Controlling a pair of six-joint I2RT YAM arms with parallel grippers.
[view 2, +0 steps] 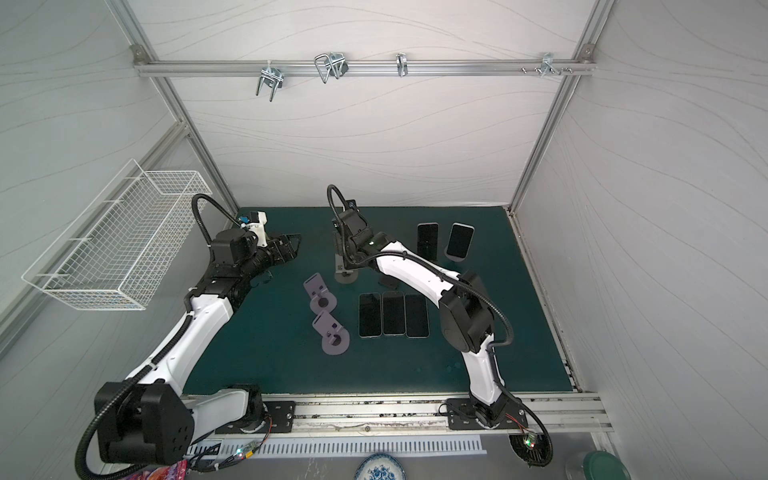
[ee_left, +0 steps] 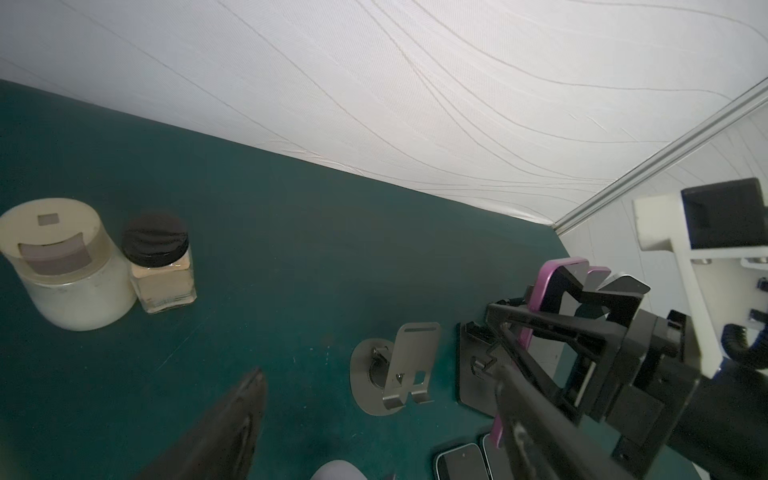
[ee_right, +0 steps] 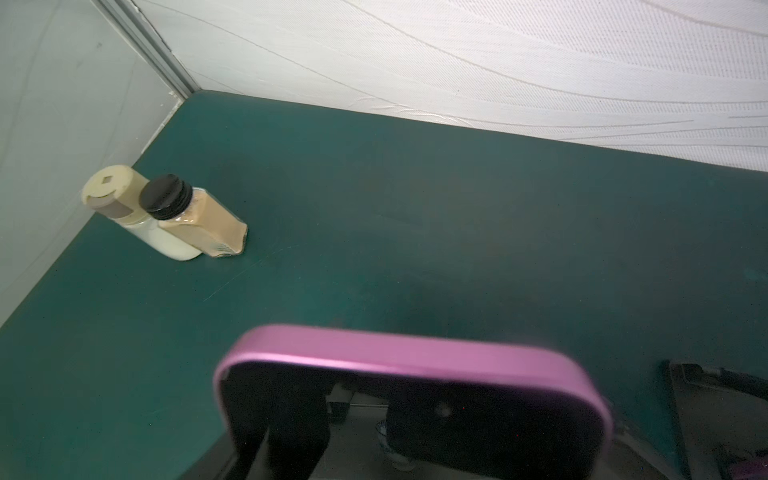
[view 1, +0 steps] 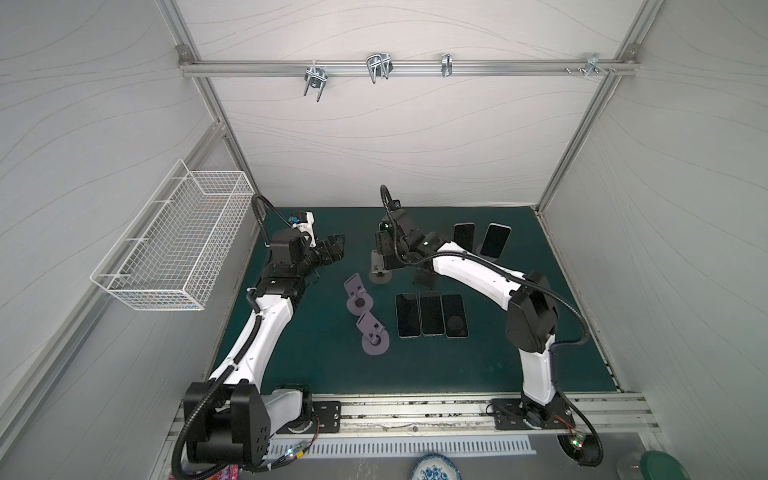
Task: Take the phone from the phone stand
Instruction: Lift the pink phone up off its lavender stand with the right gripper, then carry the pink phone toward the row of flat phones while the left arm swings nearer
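We see R jaws clamped on the pink-edged phone [ee_right: 415, 357] by its sides, holding it off the grey phone stand [ee_left: 399, 370], which sits just below and beside them. L jaws stand wide w/ nothing in them, facing R jaws across a short gap. Black stand [ee_left: 478, 365] is right by the held phone: the tightest spot. Two lilac stands [view 1: 357, 297] and a row of three flat phones [view 1: 431, 313] lie on the near side of R jaws. Two propped phones [view 1: 495, 240] stand off to their R side, past R arm. Jars [ee_right: 166, 216] sit towards the far left corner, close by L wrist. Ahead of both jaws the worktop [ee_right: 457, 208] runs open to the back wall [ee_right: 498, 62].
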